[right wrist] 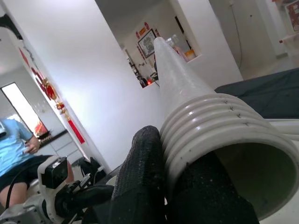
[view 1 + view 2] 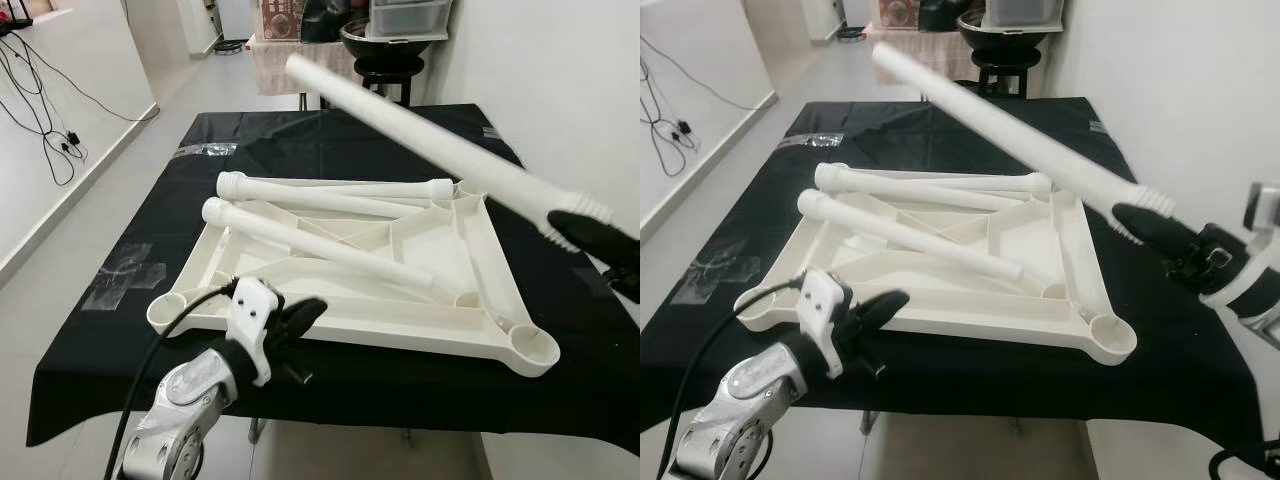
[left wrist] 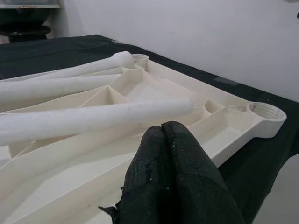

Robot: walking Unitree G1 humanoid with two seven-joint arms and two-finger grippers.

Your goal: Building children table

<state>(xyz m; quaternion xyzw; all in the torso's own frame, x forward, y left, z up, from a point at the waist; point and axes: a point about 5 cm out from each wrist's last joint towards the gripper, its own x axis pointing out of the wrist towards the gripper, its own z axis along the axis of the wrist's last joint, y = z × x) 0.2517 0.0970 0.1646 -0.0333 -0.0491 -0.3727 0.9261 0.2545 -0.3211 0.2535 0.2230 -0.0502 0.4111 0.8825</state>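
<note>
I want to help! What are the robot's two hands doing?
Left gripper: fingers shut, empty.
Right gripper: shut on the white table leg.

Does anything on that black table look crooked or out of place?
The table top lies upside down, its ribs and corner sockets facing up. Three loose legs lie slanted across it, not screwed in. A fourth leg is tilted in the air, its threaded end held by the right end effector. Nothing looks broken.

Left hand closed, right hand clamped.
</note>
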